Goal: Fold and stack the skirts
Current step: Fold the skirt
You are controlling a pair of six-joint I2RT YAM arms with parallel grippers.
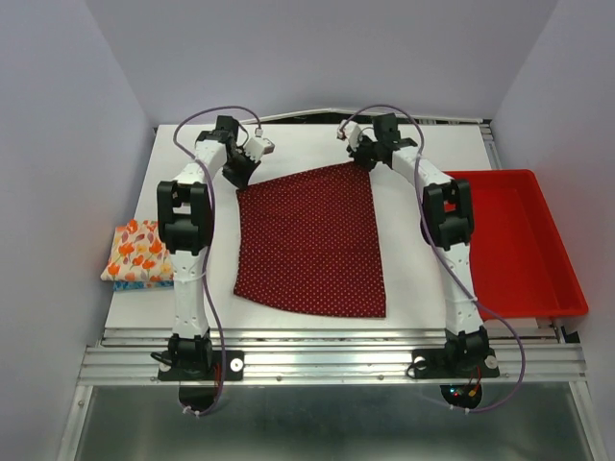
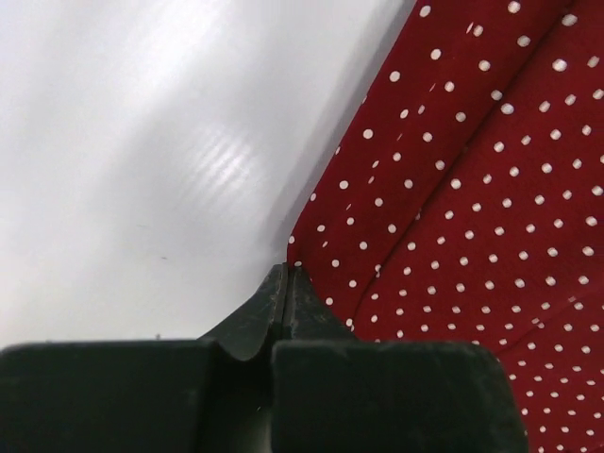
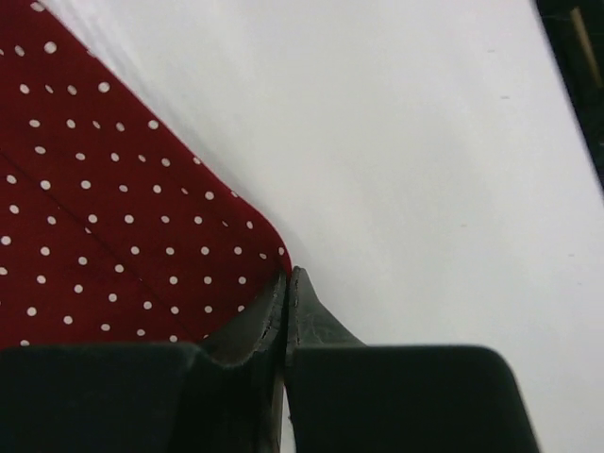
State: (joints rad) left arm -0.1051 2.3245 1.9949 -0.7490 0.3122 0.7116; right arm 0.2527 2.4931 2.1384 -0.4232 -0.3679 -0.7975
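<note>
From above, the red skirt (image 1: 307,245) lies spread flat in the middle of the bench (image 1: 404,192), its wide hem toward the near edge. The left gripper (image 1: 240,176) is down at the skirt's far-left corner and the right gripper (image 1: 363,158) at its far-right corner. At the left edge sits a folded cream skirt (image 1: 139,250) on top of a blue skirt (image 1: 127,284), of which only a strip shows. A tray (image 1: 519,240) stands along the right edge, apart from the cloth.

From the left wrist, the left gripper (image 2: 286,278) has its fingers pressed tight together, no gap between them, right on the tip of the red skirt (image 2: 472,189), which fills the right side; bare bench (image 2: 142,142) is to the left.

From the right wrist it is the mirror picture: the right gripper (image 3: 286,278) has its fingers squeezed together on the rounded corner of the red skirt (image 3: 94,208), with cloth on the left and bench (image 3: 425,189) on the right.
</note>
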